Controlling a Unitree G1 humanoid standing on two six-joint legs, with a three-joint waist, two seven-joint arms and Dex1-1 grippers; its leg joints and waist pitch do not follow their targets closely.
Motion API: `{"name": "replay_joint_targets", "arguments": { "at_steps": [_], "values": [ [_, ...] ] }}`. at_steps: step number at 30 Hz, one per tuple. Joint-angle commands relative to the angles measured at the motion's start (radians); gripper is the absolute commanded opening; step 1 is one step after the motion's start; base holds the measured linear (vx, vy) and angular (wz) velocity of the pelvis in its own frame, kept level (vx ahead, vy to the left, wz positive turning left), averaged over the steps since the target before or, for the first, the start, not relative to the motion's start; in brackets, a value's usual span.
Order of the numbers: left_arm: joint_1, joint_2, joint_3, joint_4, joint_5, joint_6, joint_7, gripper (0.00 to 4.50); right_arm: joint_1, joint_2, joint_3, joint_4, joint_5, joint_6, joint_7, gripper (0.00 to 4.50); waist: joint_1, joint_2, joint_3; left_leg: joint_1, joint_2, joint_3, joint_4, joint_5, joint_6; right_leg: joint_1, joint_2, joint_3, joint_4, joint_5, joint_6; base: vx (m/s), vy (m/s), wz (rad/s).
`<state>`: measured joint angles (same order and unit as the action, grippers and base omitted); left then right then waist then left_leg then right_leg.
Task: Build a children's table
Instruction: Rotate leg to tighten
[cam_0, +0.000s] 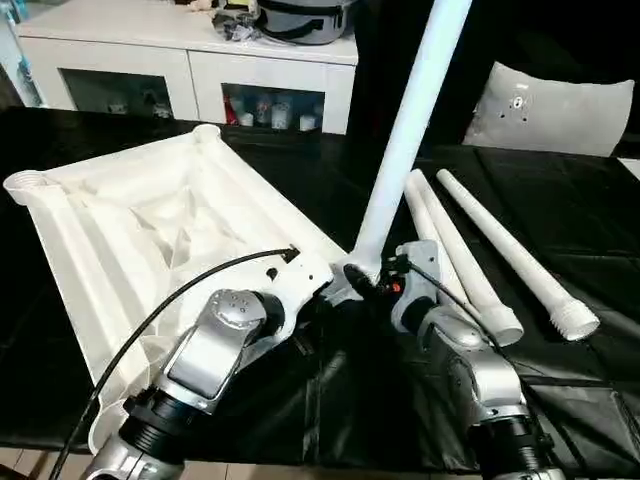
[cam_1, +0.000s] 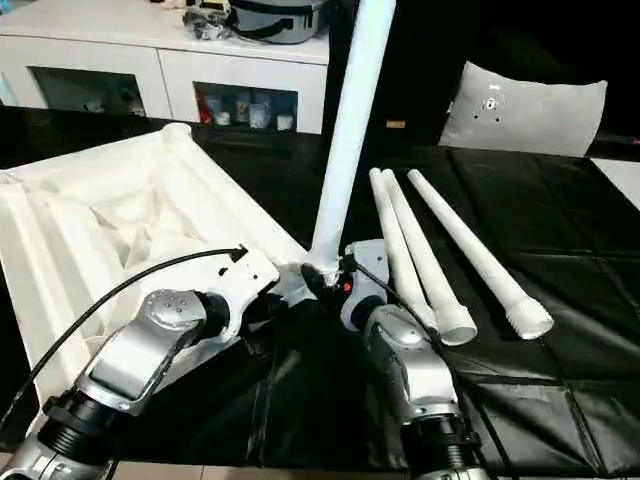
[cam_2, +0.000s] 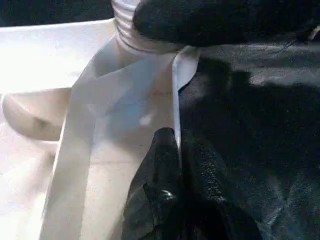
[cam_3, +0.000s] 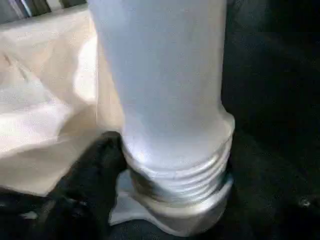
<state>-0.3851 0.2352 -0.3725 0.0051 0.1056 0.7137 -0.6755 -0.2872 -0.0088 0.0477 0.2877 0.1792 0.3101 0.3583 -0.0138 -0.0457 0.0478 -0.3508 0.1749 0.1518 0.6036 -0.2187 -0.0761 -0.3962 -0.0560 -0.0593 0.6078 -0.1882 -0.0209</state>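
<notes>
Threads on upright leg (cam_3: 170, 100) sit partly inside table top (cam_0: 150, 230) socket.

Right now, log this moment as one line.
right gripper: holds upright leg in corner socket, threads showing | left gripper: pinches tabletop edge | three legs waiting

One leg (cam_0: 410, 130) stands in the tabletop's (cam_0: 120, 250) near-right corner socket; three legs (cam_0: 480, 250) lie right.

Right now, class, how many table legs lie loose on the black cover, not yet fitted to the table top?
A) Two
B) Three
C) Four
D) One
B: three white legs lie side by side on the black cover, while a fourth leg stands upright at the near corner socket of the table top.
</notes>
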Motion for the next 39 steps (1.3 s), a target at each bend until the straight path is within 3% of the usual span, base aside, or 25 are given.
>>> {"name": "replay_joint_targets", "arguments": {
  "at_steps": [1,2,4,9,11,14,17,20,23,27,32,39],
  "values": [
    [-0.033,0.005,-0.043,-0.055,-0.011,-0.055,-0.048,0.00,0.010,0.008,0.054,0.038,-0.014,0.018,0.036,3.77,0.008,0.018,-0.057,-0.010,0.048,-0.015,-0.078,-0.181,0.024,0.046,-0.079,0.054,-0.084,-0.271,-0.164,0.000,0.000,0.00],
    [-0.032,0.020,-0.044,-0.050,-0.009,-0.068,-0.057,0.00,0.013,0.000,0.051,0.030,-0.012,0.010,0.043,3.85,0.005,0.018,-0.055,-0.019,0.046,-0.014,-0.079,-0.148,0.033,0.051,-0.076,0.052,-0.077,-0.213,-0.180,0.000,0.000,0.00],
    [-0.029,0.062,-0.042,-0.036,-0.014,-0.099,-0.084,0.00,0.021,-0.040,0.044,0.002,-0.014,-0.037,0.067,3.96,0.009,0.020,-0.056,-0.012,0.047,-0.011,-0.075,-0.143,0.041,0.050,-0.077,0.051,-0.076,-0.190,-0.192,0.000,0.000,0.00],
    [-0.029,0.132,-0.057,-0.001,0.007,-0.159,-0.130,0.00,0.045,-0.122,0.026,-0.064,0.027,-0.085,0.198,4.45,0.024,0.024,-0.056,-0.010,0.052,-0.007,-0.073,-0.097,0.061,0.056,-0.079,0.051,-0.067,-0.108,-0.223,0.000,0.000,0.00],
    [-0.027,0.158,-0.055,0.014,-0.003,-0.192,-0.167,0.00,0.065,-0.204,0.039,-0.115,0.039,-0.089,0.315,4.45,0.029,0.028,-0.055,-0.008,0.053,-0.006,-0.072,-0.095,0.065,0.056,-0.078,0.051,-0.065,-0.100,-0.231,0.000,0.000,0.00],
    [-0.025,0.191,-0.062,0.030,-0.017,-0.238,-0.218,0.00,0.078,-0.291,0.059,-0.146,0.050,-0.096,0.435,4.45,0.035,0.027,-0.050,-0.008,0.053,-0.005,-0.074,-0.123,0.068,0.057,-0.078,0.050,-0.070,-0.146,-0.221,0.000,0.000,0.00],
    [-0.029,0.237,-0.085,0.045,-0.032,-0.303,-0.306,0.00,0.069,-0.371,0.077,-0.162,0.083,-0.085,0.564,4.45,0.041,0.021,-0.046,-0.006,0.049,-0.005,-0.075,-0.173,0.068,0.054,-0.080,0.049,-0.084,-0.261,-0.198,0.000,0.000,0.00],
    [-0.028,0.288,-0.113,0.049,-0.058,-0.377,-0.428,0.00,0.029,-0.419,0.098,-0.136,0.071,-0.099,0.643,4.45,0.044,0.016,-0.048,-0.005,0.052,-0.006,-0.076,-0.169,0.063,0.051,-0.082,0.050,-0.085,-0.302,-0.185,0.000,0.000,0.00],
    [-0.034,0.311,-0.127,0.060,-0.056,-0.411,-0.468,0.00,0.003,-0.427,0.113,-0.106,0.045,-0.132,0.655,4.45,0.049,0.019,-0.051,0.003,0.057,-0.004,-0.074,-0.140,0.056,0.045,-0.081,0.051,-0.076,-0.239,-0.208,0.000,0.000,0.00],
    [-0.047,0.329,-0.137,0.077,-0.057,-0.451,-0.508,0.00,-0.024,-0.438,0.141,-0.066,0.045,-0.155,0.721,4.45,0.051,0.015,-0.055,0.000,0.055,-0.002,-0.073,-0.111,0.064,0.051,-0.081,0.049,-0.061,-0.145,-0.241,0.000,0.000,0.00],
    [-0.063,0.336,-0.133,0.102,-0.058,-0.486,-0.531,0.00,-0.043,-0.447,0.164,-0.043,0.056,-0.144,0.798,3.96,0.053,0.006,-0.055,-0.003,0.055,0.000,-0.071,-0.098,0.072,0.055,-0.085,0.050,-0.062,-0.157,-0.237,0.000,0.000,0.00],
    [-0.073,0.341,-0.126,0.134,-0.055,-0.521,-0.544,0.00,-0.068,-0.445,0.168,0.000,0.054,-0.163,0.821,3.36,0.052,0.006,-0.053,-0.002,0.055,-0.001,-0.073,-0.112,0.062,0.052,-0.084,0.049,-0.067,-0.220,-0.218,0.000,0.000,0.00]
  ]
}}
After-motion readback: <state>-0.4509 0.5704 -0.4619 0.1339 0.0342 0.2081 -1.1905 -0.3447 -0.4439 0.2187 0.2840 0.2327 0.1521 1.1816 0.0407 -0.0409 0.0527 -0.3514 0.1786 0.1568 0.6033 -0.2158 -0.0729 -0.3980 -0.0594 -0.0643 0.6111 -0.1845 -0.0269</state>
